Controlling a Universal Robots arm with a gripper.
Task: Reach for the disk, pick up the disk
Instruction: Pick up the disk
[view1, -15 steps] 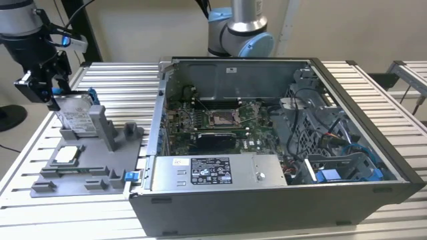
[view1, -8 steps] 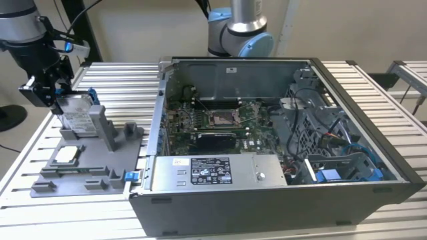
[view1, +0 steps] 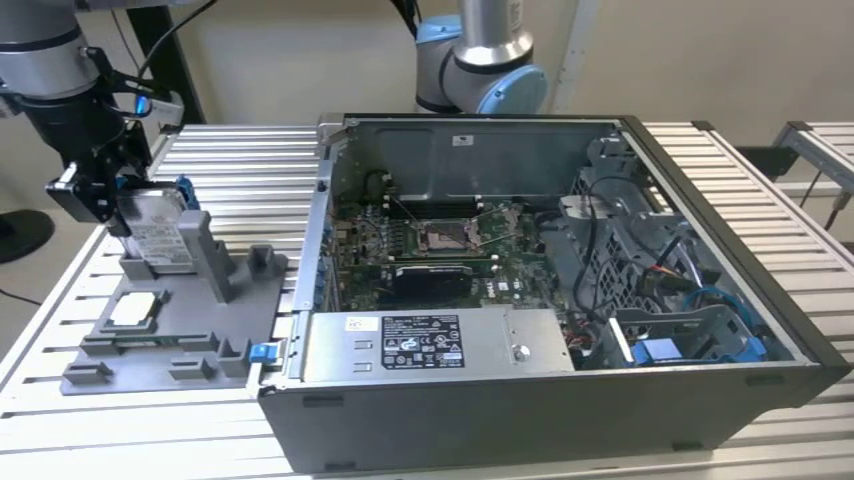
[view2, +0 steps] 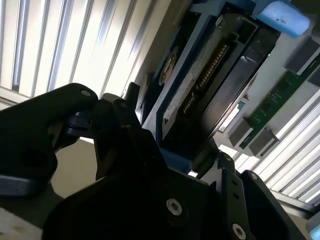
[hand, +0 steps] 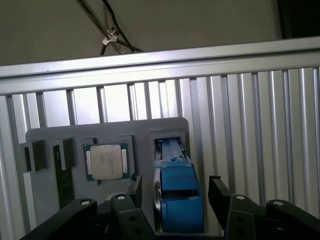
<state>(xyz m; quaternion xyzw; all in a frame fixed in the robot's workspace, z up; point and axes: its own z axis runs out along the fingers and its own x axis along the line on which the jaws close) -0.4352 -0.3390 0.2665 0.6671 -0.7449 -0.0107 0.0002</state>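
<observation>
Straddling the disk (hand: 177, 200), upright in a slot of the grey fixture (hand: 165, 125), the gripper (hand: 175, 181) stands open, gripping nothing.

The disk (view1: 154, 235) is dull silver metal framed in smooth blue plastic — its holder (view1: 187, 322) matt grey plastic.

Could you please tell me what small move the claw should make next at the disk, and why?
Probably close the claw on the disk: in the first wrist view its fingers straddle the blue-framed disk, upright in the grey holder, with a gap showing beside one finger.
</observation>
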